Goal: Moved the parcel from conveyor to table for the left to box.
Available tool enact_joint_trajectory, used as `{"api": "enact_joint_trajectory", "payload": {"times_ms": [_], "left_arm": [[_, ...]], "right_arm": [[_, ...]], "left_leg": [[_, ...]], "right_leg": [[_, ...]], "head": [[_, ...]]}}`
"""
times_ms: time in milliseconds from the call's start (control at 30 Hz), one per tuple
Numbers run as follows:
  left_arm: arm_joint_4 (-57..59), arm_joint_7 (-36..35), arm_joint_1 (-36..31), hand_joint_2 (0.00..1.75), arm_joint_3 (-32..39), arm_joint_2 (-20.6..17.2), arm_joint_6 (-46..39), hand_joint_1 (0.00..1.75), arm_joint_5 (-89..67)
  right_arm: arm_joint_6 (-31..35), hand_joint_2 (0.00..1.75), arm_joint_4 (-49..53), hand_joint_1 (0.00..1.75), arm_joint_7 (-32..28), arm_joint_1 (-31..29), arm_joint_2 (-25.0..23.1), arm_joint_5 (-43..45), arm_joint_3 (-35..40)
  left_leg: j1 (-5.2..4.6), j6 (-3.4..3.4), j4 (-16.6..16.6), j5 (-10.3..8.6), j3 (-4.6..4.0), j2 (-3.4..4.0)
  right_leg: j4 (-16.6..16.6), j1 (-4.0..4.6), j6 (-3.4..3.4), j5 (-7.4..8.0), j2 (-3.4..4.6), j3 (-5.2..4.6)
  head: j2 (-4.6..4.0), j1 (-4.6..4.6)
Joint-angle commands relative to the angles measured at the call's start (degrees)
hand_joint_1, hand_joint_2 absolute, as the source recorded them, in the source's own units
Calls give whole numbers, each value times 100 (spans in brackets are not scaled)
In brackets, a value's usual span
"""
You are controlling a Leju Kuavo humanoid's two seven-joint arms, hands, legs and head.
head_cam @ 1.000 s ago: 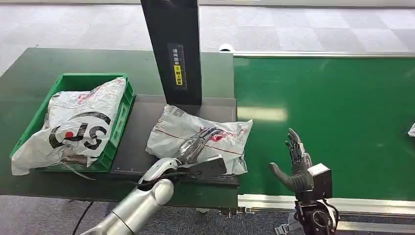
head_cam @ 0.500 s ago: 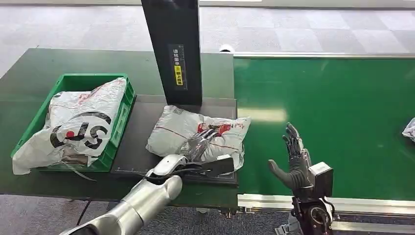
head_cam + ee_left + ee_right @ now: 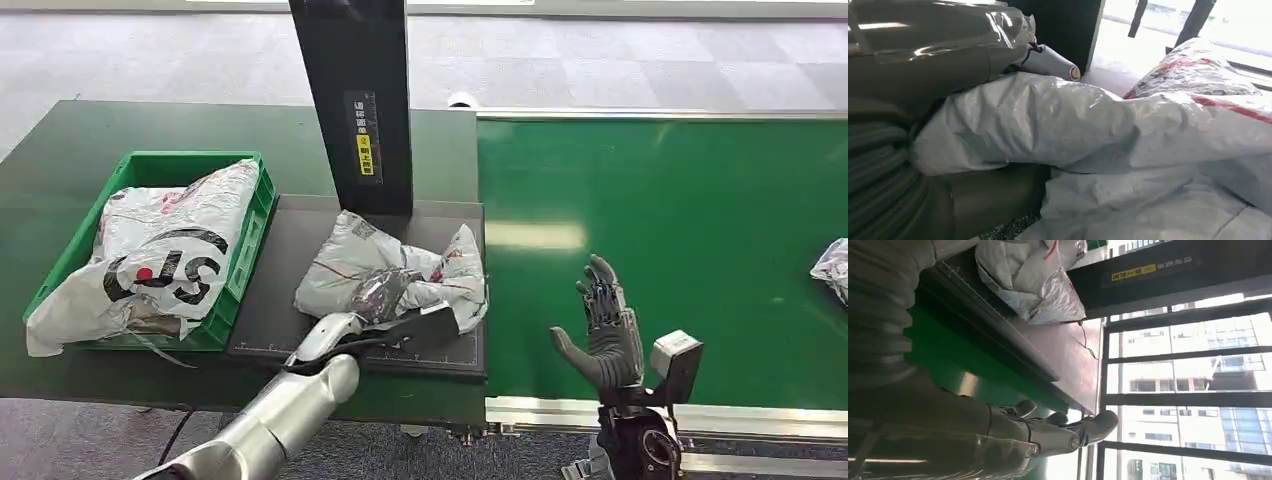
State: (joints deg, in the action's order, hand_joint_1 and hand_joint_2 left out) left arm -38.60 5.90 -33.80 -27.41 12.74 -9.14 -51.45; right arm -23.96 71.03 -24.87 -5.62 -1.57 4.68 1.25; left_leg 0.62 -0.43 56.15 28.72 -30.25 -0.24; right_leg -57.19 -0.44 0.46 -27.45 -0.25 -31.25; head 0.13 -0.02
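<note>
Head view: crumpled white plastic parcel (image 3: pixel 395 272) with red markings, glossy and creased, on the dark mat of the surface (image 3: pixel 60 150) before a black upright post (image 3: pixel 355 100), long axis running across toward the green conveyor belt (image 3: pixel 680 220); left robot hand (image 3: pixel 378 296) closed over its near edge, bunching the film; right robot hand (image 3: pixel 605 335) upright above the belt, fingers spread, holding nothing; green ribbed crate (image 3: pixel 248 215) with a larger printed bag (image 3: pixel 150 262) further left. Left wrist view: wrinkled grey-white film (image 3: pixel 1098 125) pressed under thumb (image 3: pixel 948 55). Right wrist view: dark fingers (image 3: pixel 1068 432) apart, parcel (image 3: pixel 1033 275) well beyond them.
</note>
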Motion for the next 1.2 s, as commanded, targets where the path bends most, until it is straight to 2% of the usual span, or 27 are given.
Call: {"api": "enact_joint_trajectory", "payload": {"times_ms": [33,67,133,233,267,300,333,433,533,567,600,633,700,767,800,867,933,1200], "left_arm": [[-735,701,410,175,302,-319,-612,175,223],[-1510,2392,678,175,214,-466,-1866,175,627],[-2449,2120,968,175,66,-705,-1673,175,635],[-2536,2068,990,175,57,-725,-1637,175,627],[-2536,2068,990,175,57,-725,-1637,175,627],[-2593,2244,1007,175,50,-723,-1891,175,630],[-2886,2767,1057,175,-17,-826,-2364,175,816],[-4095,2915,1206,175,-27,-1145,-2642,175,922],[-5093,3007,1336,175,119,-1382,-2920,175,793],[-5416,3208,1403,175,333,-1356,-3086,175,503],[-5737,3410,1492,175,724,-1176,-3086,175,74],[-5967,3410,1497,175,1030,-1037,-3086,175,-364],[-5837,3291,1371,175,1190,-1049,-3086,175,-577],[-5491,2558,962,175,996,-1394,-3053,175,-706],[-5401,2373,854,175,1032,-1427,-2827,175,-584],[-4907,1449,409,175,1386,-1548,-2287,175,-1320],[-4192,887,-205,175,1678,-1692,-2001,175,-1798],[-4134,1000,-205,175,1692,-1656,-2041,175,-1717]], "right_arm": [[31,175,-344,0,89,-200,42,247,-54],[-61,175,-383,0,80,-253,134,346,89],[-14,175,-470,0,46,-330,189,420,179],[-8,175,-475,0,40,-335,190,424,186],[-8,175,-475,0,40,-335,190,424,186],[8,175,-479,0,37,-330,208,435,203],[49,175,-485,0,12,-318,250,462,235],[144,175,-474,0,-47,-303,298,520,199],[202,175,-406,0,-62,-199,326,538,141],[206,175,-417,0,-59,-171,338,539,133],[209,175,-442,0,-72,-147,342,556,115],[219,175,-444,0,-101,-104,355,563,101],[216,175,-399,0,-150,-17,366,569,70],[249,175,-126,0,-171,239,379,547,-11],[260,175,-54,0,-166,312,378,546,-39],[259,175,214,0,-139,542,346,497,-170],[227,175,381,0,-71,668,296,445,-284],[214,175,363,0,-42,636,265,420,-313]], "left_leg": [[-1,0,-16,-12,-6,24],[0,0,-6,-4,-6,18],[-2,0,-6,-4,-13,28],[0,0,-4,-3,-32,35],[0,0,-2,-1,-31,9],[-1,1,-7,-3,-29,12],[0,0,-6,-3,-27,14],[0,1,-6,-6,-40,32],[4,-2,10,2,-56,20],[4,-2,7,2,-53,21],[2,-2,4,3,-50,21],[1,-2,-1,0,-47,20],[4,0,5,3,-51,20],[2,1,2,-3,-51,2],[3,-1,1,-5,-51,-5],[4,-3,7,-7,-56,-14],[2,-4,6,-18,-66,-21],[0,-3,-1,-16,-48,22]], "right_leg": [[14,0,-4,19,24,-15],[4,0,-3,9,17,-14],[3,-1,-3,12,27,-27],[2,1,-5,13,33,-46],[1,1,-2,3,10,-37],[6,0,-2,6,12,-35],[4,0,-1,6,14,-33],[5,2,-3,16,32,-52],[-9,5,-5,4,21,-63],[-6,5,-5,3,20,-61],[-7,3,-6,1,19,-61],[-3,2,-6,3,19,-59],[-3,6,-4,4,21,-60],[1,3,-2,2,3,-53],[0,3,-3,1,-5,-52],[-7,5,-5,0,-15,-56],[-10,3,-9,6,-21,-68],[-2,1,-10,16,15,-59]], "head": [[0,-2],[0,0],[0,-2],[0,-2],[0,-2],[0,0],[0,0],[0,0],[0,-2],[0,-2],[0,-2],[0,0],[0,-4],[0,2],[0,0],[0,2],[0,2],[0,0]]}}
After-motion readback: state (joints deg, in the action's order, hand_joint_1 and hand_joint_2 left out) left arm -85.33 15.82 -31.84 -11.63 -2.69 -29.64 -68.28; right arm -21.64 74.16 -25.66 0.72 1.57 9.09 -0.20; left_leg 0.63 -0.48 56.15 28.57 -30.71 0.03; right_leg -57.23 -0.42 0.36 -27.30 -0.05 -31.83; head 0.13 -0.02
